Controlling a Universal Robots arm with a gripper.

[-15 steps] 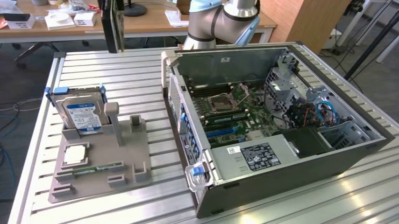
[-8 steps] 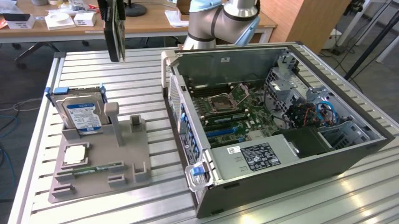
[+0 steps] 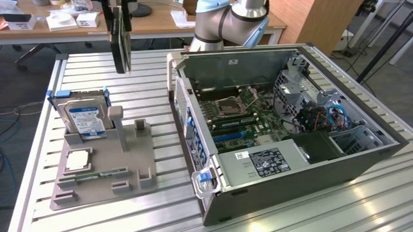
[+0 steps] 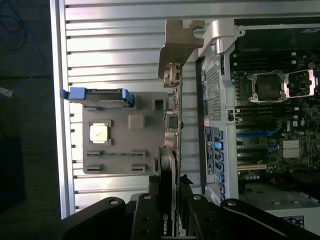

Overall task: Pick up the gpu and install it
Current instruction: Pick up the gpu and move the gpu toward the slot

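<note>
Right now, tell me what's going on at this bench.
The robot arm's gripper is shut on the gpu, holding it edge-on in the air above the table, between the grey parts holder and the open computer case. The card is not yet in the case. The hard drive stands in the holder.

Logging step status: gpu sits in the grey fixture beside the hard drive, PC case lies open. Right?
Wrong on the gpu: it is not in the grey fixture but clamped in the gripper, as the wrist view shows. The hard drive is in the fixture; the PC case lies open.
</note>
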